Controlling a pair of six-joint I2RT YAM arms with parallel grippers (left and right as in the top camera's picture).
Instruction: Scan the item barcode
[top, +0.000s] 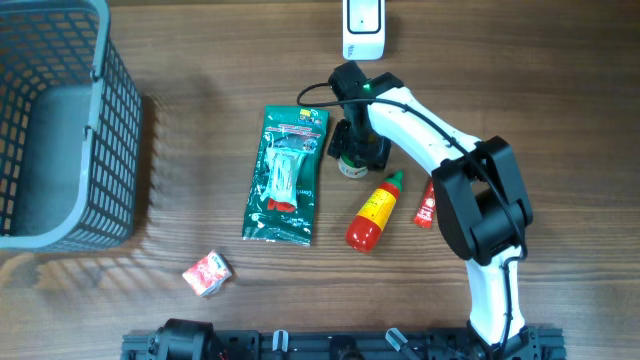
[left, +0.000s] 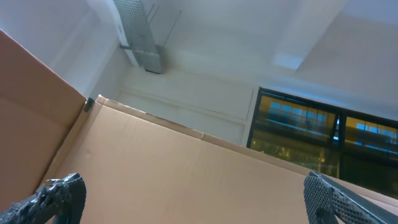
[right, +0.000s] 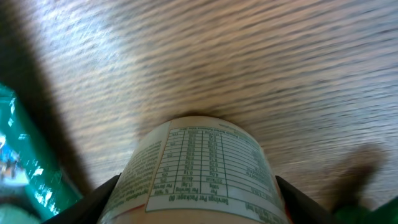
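Container (right: 199, 168) label, nutrition table, print unreadable, right tool (right: 198, 194) gripping

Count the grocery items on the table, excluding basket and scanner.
5: green packet; jar at the right gripper; sauce bottle beside it; red item under the arm; small red carton nearest the basket. Maybe more hidden.

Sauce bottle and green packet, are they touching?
Apart. The overhead view shows bare wood between the sauce bottle and the green packet.

Table (top: 200, 60) was brown wood grain, packet (top: 285, 175) green, basket (top: 120, 120) left of packet grey mesh, bottle (top: 373, 210) right of packet red-and-yellow.
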